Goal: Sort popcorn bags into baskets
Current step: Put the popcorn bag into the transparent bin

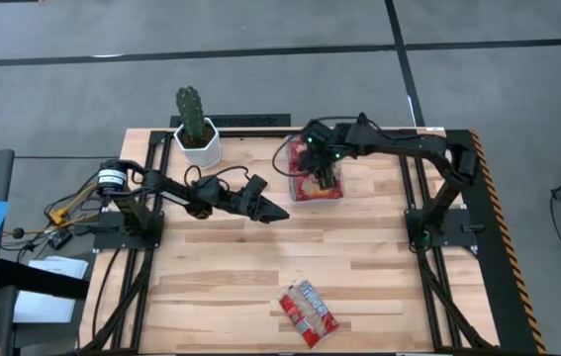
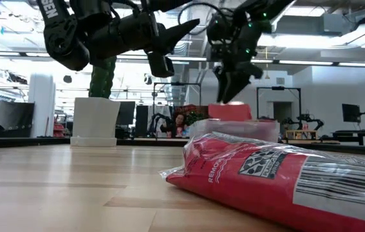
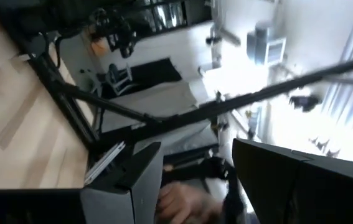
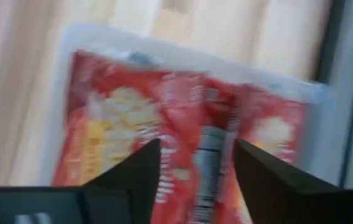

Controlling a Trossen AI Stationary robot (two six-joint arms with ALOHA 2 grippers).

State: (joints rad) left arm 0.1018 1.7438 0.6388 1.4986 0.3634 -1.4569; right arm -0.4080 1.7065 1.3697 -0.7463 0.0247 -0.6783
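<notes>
The clear basket (image 1: 293, 194) stands at the table's far middle and holds red popcorn bags (image 4: 120, 118) with yellow popcorn pictures. My right gripper (image 4: 196, 149) hangs open just above them, fingers pointing steeply down. One bag's red edge (image 2: 230, 112) stands up above the basket wall (image 2: 259, 129), right under the fingertips. Another popcorn bag (image 1: 307, 311) lies flat near the table's front edge, label side up. My left gripper (image 1: 276, 212) hovers open over the table's middle, left of the basket, pointing toward the right edge and slightly upward with nothing between its fingers.
A white pot with a green cactus (image 1: 198, 129) stands at the far edge, left of the basket. Dark arm frames (image 1: 428, 232) run along both table sides. Bare wood lies between the basket and the loose bag. A person's hand (image 3: 182, 202) shows in the room beyond.
</notes>
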